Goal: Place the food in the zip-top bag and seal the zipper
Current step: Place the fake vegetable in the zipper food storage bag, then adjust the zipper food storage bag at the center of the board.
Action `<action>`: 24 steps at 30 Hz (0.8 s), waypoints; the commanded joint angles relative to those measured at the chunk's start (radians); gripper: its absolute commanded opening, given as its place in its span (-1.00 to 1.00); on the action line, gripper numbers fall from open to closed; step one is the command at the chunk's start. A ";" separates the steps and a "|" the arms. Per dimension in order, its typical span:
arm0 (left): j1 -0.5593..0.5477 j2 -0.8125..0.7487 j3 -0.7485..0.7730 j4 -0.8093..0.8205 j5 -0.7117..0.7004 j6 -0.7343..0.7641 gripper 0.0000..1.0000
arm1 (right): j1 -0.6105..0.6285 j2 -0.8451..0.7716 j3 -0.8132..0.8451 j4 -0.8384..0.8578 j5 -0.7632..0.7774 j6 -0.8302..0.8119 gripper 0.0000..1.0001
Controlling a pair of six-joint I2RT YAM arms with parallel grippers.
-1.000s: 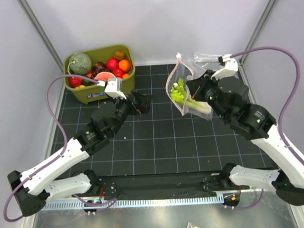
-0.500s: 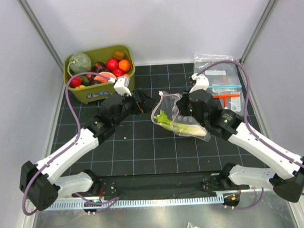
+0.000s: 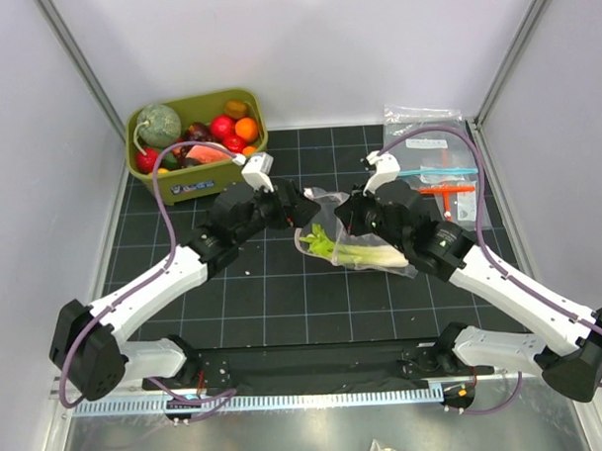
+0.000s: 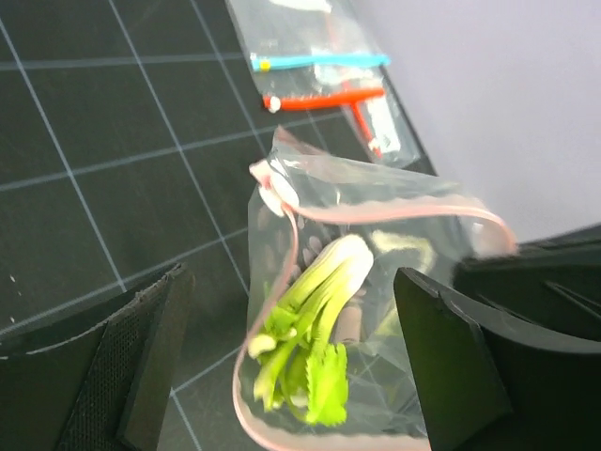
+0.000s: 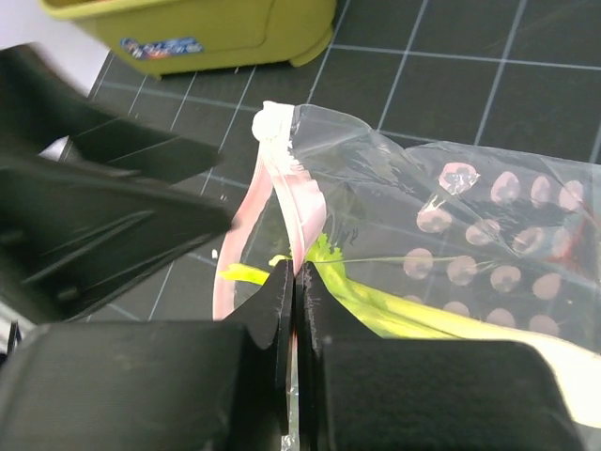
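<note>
1. Top external: the zip-top bag [image 3: 369, 238] is at mid-table between the two arms, with a celery stalk [image 3: 359, 251] inside it. The left gripper [image 3: 296, 208] is just beside the bag's mouth and the right gripper [image 3: 350, 214] is at the mouth edge. The other food [image 3: 223, 127] sits in the olive-green bin [image 3: 181, 185], well apart from the bag. If the bag is sealed now, that food is shut out.
2. Left wrist: the left gripper is spread wide and grasps nothing, and the bag's gaping mouth lies between its jaws. The pink zipper [image 4: 394, 211] loops open. Closing from here could catch one lip only, or crumple the film, and the seal would then be misaligned.
3. Right wrist: the right gripper is clenched on the zipper strip near its corner. The celery's green leaves lie close to the strip and could get trapped in the seal. The pinch is on a thin edge, so a sideways tug from the left arm might pull the strip free and let the bag slump.
</note>
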 commanded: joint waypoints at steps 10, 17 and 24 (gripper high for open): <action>0.095 0.113 -0.009 0.087 0.090 -0.045 -0.42 | -0.001 -0.009 -0.002 0.090 -0.159 -0.069 -0.85; 0.135 0.114 0.009 -0.003 0.035 -0.081 -0.99 | 0.009 0.048 -0.001 0.099 -0.404 -0.129 -0.02; 0.273 0.203 0.001 0.003 0.175 -0.177 -0.99 | 0.166 0.122 0.024 0.045 -0.282 -0.278 0.24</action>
